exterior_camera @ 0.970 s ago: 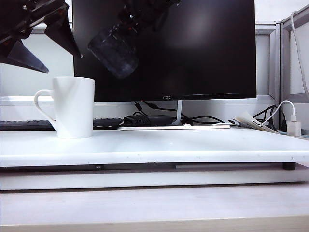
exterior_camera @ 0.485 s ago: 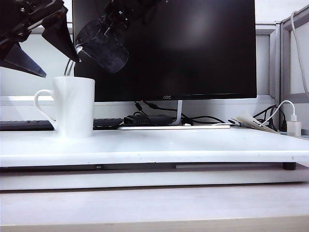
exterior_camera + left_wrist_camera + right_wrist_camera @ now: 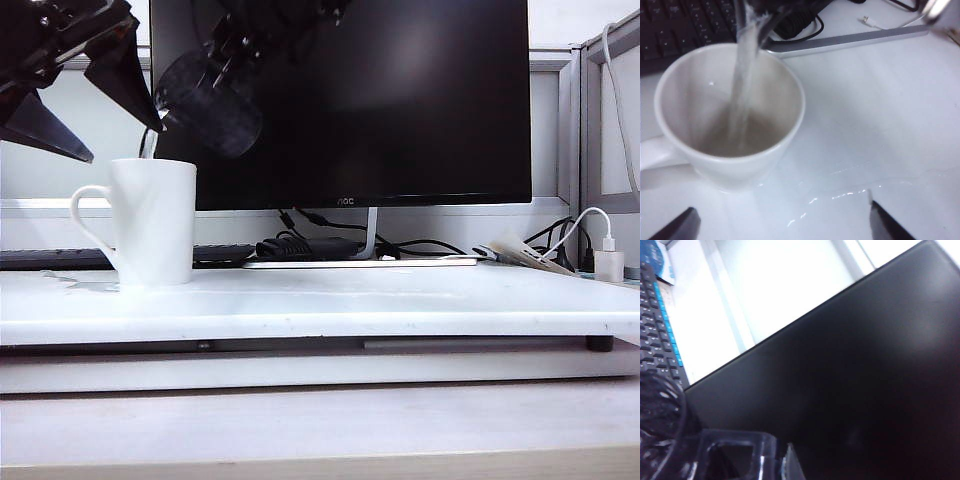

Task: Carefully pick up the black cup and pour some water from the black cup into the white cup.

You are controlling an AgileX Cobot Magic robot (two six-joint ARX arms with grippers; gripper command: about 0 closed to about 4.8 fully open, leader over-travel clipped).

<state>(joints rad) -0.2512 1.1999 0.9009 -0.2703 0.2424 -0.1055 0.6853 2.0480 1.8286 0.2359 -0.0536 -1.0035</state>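
Black cup [image 3: 210,100] hangs high at the left, tipped with its mouth up-left over the white cup [image 3: 152,222]. My right gripper [image 3: 262,28] is clamped on it. My left gripper [image 3: 95,105] hovers wide apart, holding nothing. The exterior and left wrist views show water [image 3: 744,85] streaming in and puddles [image 3: 840,192] nearby.

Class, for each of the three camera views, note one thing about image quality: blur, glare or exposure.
Exterior view: the black cup barely separates from the dark monitor behind it. Left wrist view: the water streaks with motion blur into the white cup, and glints mark the wet table. Right wrist view: the bright wall is overexposed and the nearby right tool is soft.
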